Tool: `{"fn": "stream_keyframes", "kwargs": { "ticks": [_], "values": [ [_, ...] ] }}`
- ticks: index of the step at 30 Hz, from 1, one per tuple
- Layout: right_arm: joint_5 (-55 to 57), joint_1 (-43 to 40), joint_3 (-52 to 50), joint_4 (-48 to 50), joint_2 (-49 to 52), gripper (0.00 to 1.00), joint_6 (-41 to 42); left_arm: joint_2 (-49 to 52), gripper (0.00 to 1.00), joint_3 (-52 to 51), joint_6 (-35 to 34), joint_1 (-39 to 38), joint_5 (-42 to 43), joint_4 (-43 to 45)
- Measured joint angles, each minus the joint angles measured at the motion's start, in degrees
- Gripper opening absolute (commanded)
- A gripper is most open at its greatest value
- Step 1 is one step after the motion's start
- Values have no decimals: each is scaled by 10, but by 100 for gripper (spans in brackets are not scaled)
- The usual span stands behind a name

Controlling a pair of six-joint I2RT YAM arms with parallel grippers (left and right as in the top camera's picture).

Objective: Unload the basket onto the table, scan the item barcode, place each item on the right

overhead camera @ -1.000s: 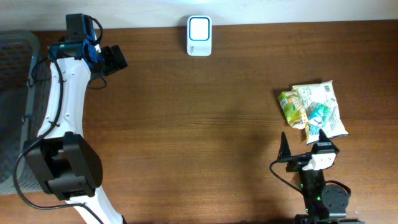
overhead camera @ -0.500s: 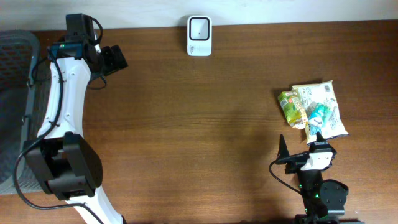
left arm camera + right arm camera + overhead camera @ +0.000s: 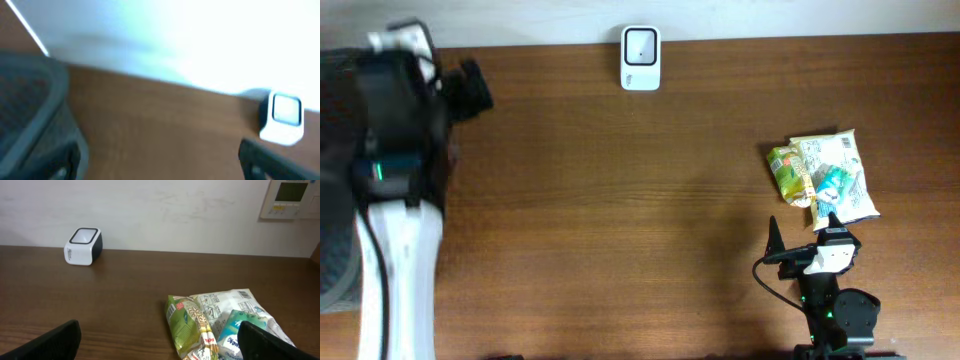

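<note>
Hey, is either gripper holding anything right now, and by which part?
Nothing is held. The left gripper and right gripper are both open; the snack packets lie loose on the table.

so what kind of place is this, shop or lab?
Probably a lab mock-up of a checkout: a barcode scanner on a wooden table, a pile of snack packets, a control panel on the wall.

Nothing is reading clearly. The snack packets point(image 3: 220, 322) are showing fine print and coloured lettering, all too small to make out. The scanner point(image 3: 83, 246) is carrying a small dark mark on its white side, illegible. The wall panel point(image 3: 288, 199) is showing a dark display and tiny markings, unreadable.
</note>
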Motion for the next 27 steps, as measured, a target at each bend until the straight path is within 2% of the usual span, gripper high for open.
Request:
{"fn": "stream_keyframes", "kwargs": {
  "ticks": [2,3,8,10,14,19,22,27],
  "values": [
    [0,0,0,0,-1,99,0,-71,99,-96,30,0,13,61],
    [0,0,0,0,0,99,0,-125,99,-190,43,0,17,122],
    [0,0,0,0,-1,99,0,-342,99,-490,66,0,30,294],
    [0,0,0,0,-1,99,0,-421,99,-581,76,0,32,327],
    [0,1,0,0,-1,99,0,-575,99,-719,98,-1,33,340],
    [0,1,0,0,-1,99,0,-694,99,-802,124,-7,33,314],
    [0,1,0,0,-1,99,0,-723,99,-809,136,-8,32,257],
    [0,1,0,0,-1,99,0,-771,99,-809,140,-9,33,258]
  ]
}}
